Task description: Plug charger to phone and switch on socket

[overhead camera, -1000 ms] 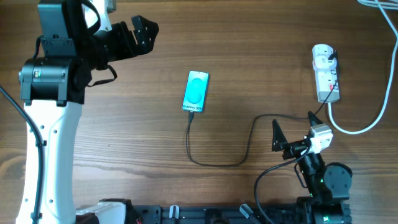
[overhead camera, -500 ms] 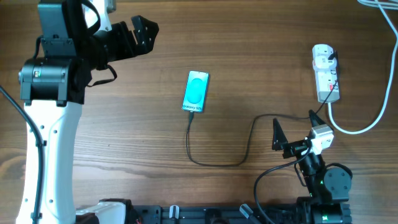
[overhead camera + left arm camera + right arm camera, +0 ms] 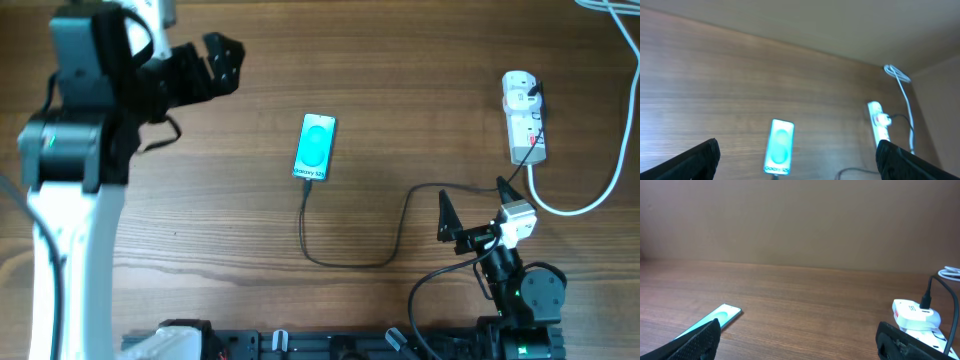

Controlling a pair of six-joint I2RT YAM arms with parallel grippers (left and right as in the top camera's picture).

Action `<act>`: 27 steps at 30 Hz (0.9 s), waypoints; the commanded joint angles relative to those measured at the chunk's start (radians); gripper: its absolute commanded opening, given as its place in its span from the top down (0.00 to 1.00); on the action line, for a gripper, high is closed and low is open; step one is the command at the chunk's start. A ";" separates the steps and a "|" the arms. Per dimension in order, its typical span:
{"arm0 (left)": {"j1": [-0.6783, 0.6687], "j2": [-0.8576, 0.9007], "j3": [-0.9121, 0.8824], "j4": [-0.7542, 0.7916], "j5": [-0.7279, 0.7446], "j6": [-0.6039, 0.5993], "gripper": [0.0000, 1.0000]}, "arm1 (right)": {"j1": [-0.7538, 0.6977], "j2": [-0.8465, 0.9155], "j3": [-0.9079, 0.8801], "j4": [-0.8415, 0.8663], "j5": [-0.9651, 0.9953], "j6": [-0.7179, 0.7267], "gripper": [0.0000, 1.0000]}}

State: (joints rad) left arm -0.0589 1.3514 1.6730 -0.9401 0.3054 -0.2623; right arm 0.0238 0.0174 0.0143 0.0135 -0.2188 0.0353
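Left pincer (image 3: 222, 62) spread wide and empty above far-left desk (image 3: 400, 60), right pincer (image 3: 472, 208) spread too, empty, near right, phone (image 3: 315, 147) flat mid-desk, screen lit, charger (image 3: 350, 262) looping from its near edge toward the right, socket (image 3: 523, 118) far right.

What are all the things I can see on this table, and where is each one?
slim smartphone with a turquoise-and-white screen: one, turquoise and white, middle of the table.
thin black charger cable: one, black, loops from the smartphone's bottom edge across towards the power strip.
white oblong power strip with a red switch: one, white, right side.
thick white cord: one, white, curls away from the power strip towards the right edge.
brown wooden table: one, brown, under everything.
left claw: one, black, open, upper left, holding nothing.
right claw: one, black, open, lower right, by the cable.
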 commanded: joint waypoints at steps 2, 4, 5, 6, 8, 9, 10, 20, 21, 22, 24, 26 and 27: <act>-0.002 -0.250 -0.253 0.129 -0.230 0.054 0.00 | 0.005 -0.014 -0.010 0.004 0.016 -0.008 0.00; 0.000 -0.381 -0.473 0.316 -0.237 0.055 0.00 | 0.005 -0.014 -0.009 0.004 0.016 -0.009 0.00; 0.000 -0.467 -0.629 0.471 -0.236 0.054 0.00 | 0.005 -0.014 -0.009 0.004 0.016 -0.008 0.00; 0.000 -0.536 -0.758 0.603 -0.235 0.053 0.00 | 0.005 -0.014 -0.009 0.004 0.016 -0.008 0.00; 0.000 -0.679 -1.014 0.848 -0.222 0.053 0.00 | 0.005 -0.014 -0.009 0.004 0.016 -0.008 0.00; 0.000 -0.759 -1.155 0.958 -0.216 0.053 0.00 | 0.005 -0.014 -0.009 0.004 0.016 -0.008 0.00; 0.000 -0.827 -1.265 1.032 -0.213 0.054 0.00 | 0.005 -0.014 -0.009 0.004 0.016 -0.009 0.00; 0.000 -1.260 -1.667 1.076 -0.180 0.181 0.00 | 0.005 -0.014 -0.009 0.004 0.016 -0.008 0.00; 0.000 -1.286 -1.667 1.035 -0.181 0.182 0.00 | 0.005 -0.014 -0.009 0.004 0.016 -0.008 0.00; 0.000 -1.312 -1.667 0.983 -0.184 0.194 0.00 | 0.005 -0.014 -0.009 0.004 0.016 -0.008 0.00; 0.000 -1.349 -1.667 0.871 -0.190 0.207 0.00 | 0.005 -0.014 -0.009 0.004 0.016 -0.008 0.00; 0.000 -1.349 -1.667 0.870 -0.195 0.206 0.00 | 0.005 -0.014 -0.009 0.004 0.016 -0.008 0.00; 0.000 -1.349 -1.667 0.870 -0.195 0.206 0.00 | 0.005 -0.014 -0.009 0.004 0.016 -0.008 0.00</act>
State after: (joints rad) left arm -0.0589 0.0193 0.0097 -0.0612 0.1123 -0.0864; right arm 0.0238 0.0116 0.0071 0.0158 -0.2150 0.0353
